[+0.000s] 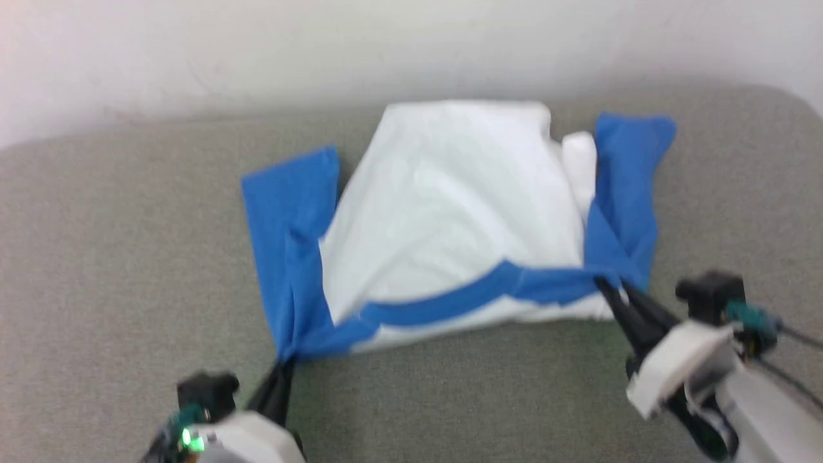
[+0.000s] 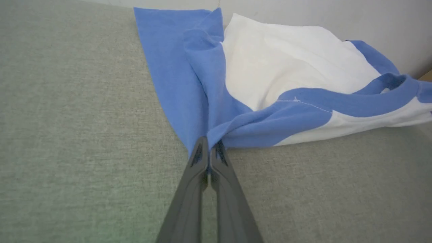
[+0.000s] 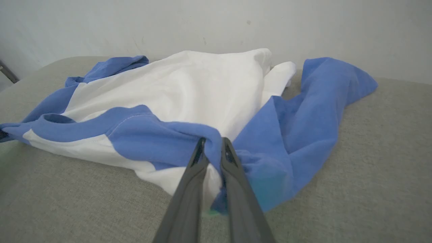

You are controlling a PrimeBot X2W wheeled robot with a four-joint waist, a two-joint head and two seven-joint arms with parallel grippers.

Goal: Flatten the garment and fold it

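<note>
The garment (image 1: 450,206), a T-shirt with white body, blue sleeves and blue collar, lies rumpled on a grey cushioned surface (image 1: 116,257), collar side toward me. My left gripper (image 1: 284,361) is shut on the blue shoulder fabric at its near left corner; the left wrist view shows the garment (image 2: 297,67) pinched in the left gripper (image 2: 210,143). At the near right shoulder my right gripper (image 1: 611,286) is shut on blue cloth. In the right wrist view a fold of the garment (image 3: 189,87) sits between the right gripper (image 3: 212,141) fingers. Both sleeves trail away toward the wall.
A pale wall (image 1: 321,51) rises directly behind the grey surface. Bare grey fabric stretches to the left, right and in front of the shirt. The surface's back right corner (image 1: 784,103) is rounded.
</note>
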